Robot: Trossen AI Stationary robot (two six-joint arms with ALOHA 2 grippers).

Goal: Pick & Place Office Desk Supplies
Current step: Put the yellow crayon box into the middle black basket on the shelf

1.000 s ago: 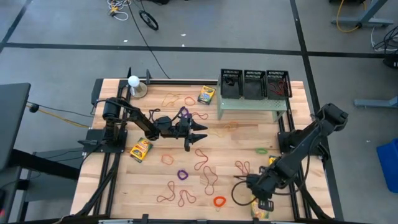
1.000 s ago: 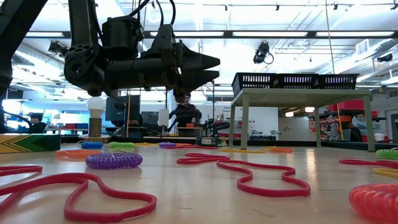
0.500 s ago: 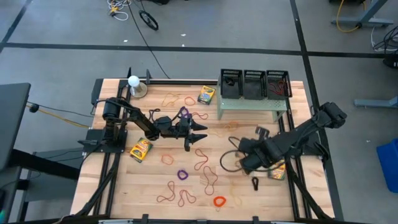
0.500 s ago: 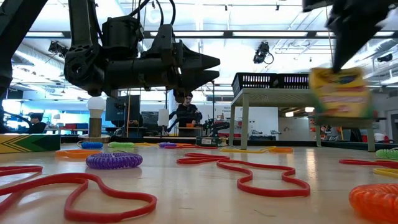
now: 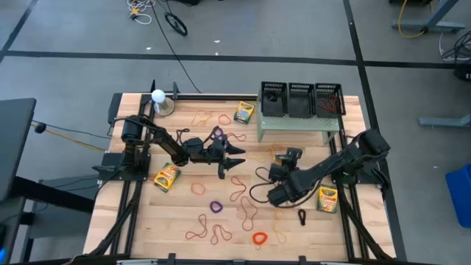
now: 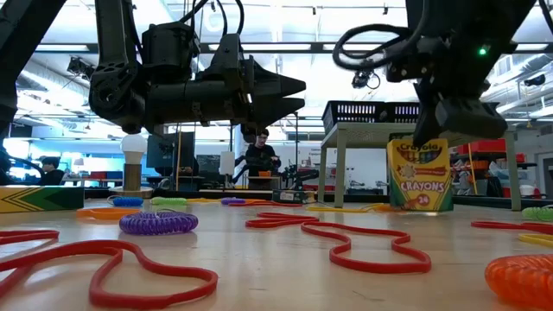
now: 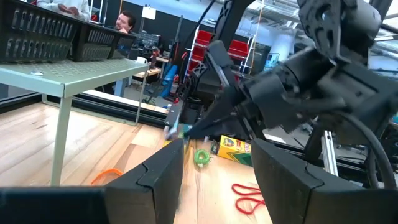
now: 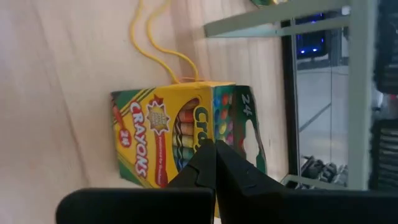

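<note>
Since half a second ago the right arm has swung farther left and toward the far side, so the right gripper [image 5: 288, 157] now sits near the middle of the wooden table [image 5: 132, 221], just in front of the pale green perforated stand [image 5: 297, 122]. It carries a yellow-and-green Crayola crayon box [image 6: 419, 176], which the low view shows upright with its bottom edge at or just above the tabletop, and the fingertips [image 8: 214, 157] meet tightly over the box's top edge in the right wrist view. A thin yellow rubber-band loop [image 8: 157, 43] lies on the wood just beside the box. The left gripper [image 5: 234, 157] has not moved: it hangs above the table left of centre with its fingers slightly apart and nothing between them. Another crayon box [image 5: 327, 199] lies flat at the right edge, one [image 5: 167, 177] lies at the left, and one [image 5: 244, 112] sits at the far side. A purple coiled ring [image 6: 158, 223] and red rubber-band loops [image 6: 359, 242] rest on the near tabletop.
</note>
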